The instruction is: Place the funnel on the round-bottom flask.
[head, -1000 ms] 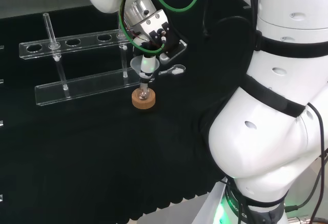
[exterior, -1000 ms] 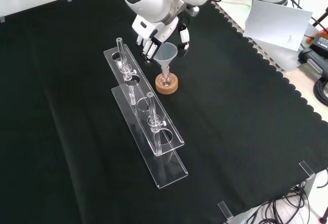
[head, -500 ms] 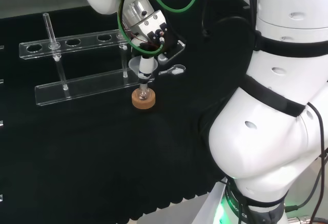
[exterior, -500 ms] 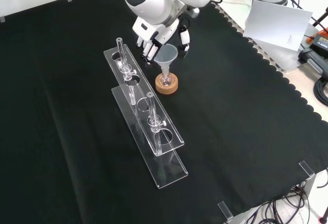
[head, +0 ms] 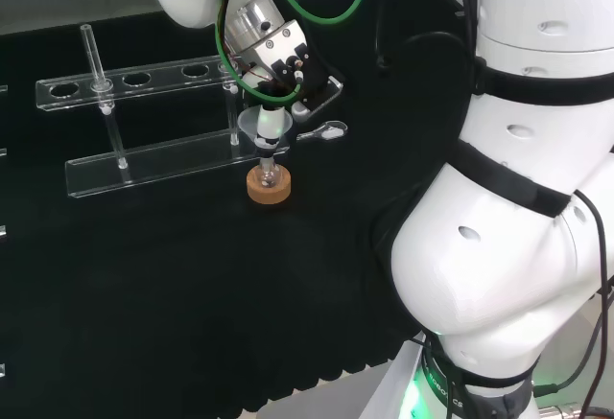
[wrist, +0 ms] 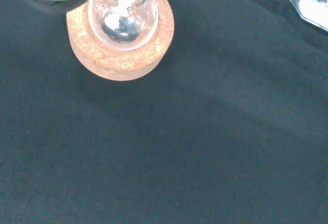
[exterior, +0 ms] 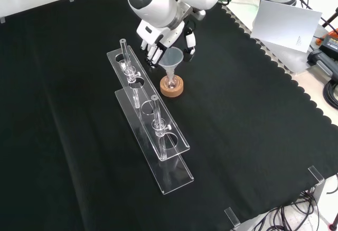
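Funnel of clear plastic, cone-shaped (exterior: 171, 57), standing with its stem in the neck of the small round-bottom flask of clear glass (wrist: 123, 15), which sits in a tan cork ring stand (exterior: 172, 86) on the black-clothed desk (exterior: 253, 114). The black and white hand (exterior: 158, 38) sits above and behind the cone in the front view; its fingers (exterior: 189, 42) slant down on either side of the rim, and whether they touch it cannot be told. The funnel's long axis runs vertically, directly below the fingers and in line with the flask. A clear acrylic tube rack (exterior: 150, 122) stands just beside the stand. Judged from this, the placing looks complete, and withdrawal calls for a straight upward lift.
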You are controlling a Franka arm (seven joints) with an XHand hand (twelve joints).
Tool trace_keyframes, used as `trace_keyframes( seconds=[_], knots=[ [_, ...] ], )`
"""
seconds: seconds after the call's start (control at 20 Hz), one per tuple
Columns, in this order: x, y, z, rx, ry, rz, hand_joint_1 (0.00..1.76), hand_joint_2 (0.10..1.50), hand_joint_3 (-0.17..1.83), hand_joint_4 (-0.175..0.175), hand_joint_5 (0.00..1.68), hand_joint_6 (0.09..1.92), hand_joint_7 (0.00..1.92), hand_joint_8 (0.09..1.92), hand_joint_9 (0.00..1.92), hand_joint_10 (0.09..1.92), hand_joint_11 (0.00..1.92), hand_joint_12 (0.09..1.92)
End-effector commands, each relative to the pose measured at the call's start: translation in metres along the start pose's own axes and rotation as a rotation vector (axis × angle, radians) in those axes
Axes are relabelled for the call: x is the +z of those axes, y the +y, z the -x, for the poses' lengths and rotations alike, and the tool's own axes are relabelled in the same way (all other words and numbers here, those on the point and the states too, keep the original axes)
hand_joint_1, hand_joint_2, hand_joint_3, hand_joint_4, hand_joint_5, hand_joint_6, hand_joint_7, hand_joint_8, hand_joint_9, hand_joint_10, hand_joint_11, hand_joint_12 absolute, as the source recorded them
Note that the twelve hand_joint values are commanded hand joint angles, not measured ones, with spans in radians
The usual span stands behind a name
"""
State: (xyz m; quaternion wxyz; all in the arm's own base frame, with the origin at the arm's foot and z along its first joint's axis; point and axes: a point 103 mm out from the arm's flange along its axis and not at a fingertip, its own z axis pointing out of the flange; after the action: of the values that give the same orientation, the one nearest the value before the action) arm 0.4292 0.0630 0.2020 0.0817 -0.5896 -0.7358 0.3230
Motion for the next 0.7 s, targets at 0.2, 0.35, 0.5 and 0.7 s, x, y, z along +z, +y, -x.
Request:
trace_keyframes(
  seconds=[0.2, 0.35, 0.5, 0.7],
  knots=[
    [0.0018, -0.0023, 0.0032, 0.003, -0.003, -0.001, 0.76, 0.64, 0.62, -0.038, 0.34, 0.22, 0.32, 0.73, 0.69, 0.58, 0.45, 1.33],
    [0.0015, -0.0036, 0.0026, 0.004, -0.005, 0.003, 0.71, 0.62, 0.60, -0.036, 0.31, 0.16, 0.26, 0.73, 0.65, 0.60, 0.42, 1.34],
    [0.0014, -0.0038, 0.0012, 0.003, -0.012, 0.004, 0.68, 0.62, 0.57, -0.035, 0.29, 0.10, 0.21, 0.73, 0.61, 0.62, 0.40, 1.36],
    [0.0007, -0.0036, 0.0004, 0.004, -0.017, 0.001, 0.65, 0.61, 0.55, -0.032, 0.25, 0.09, 0.13, 0.72, 0.57, 0.64, 0.38, 1.37]
  ],
)
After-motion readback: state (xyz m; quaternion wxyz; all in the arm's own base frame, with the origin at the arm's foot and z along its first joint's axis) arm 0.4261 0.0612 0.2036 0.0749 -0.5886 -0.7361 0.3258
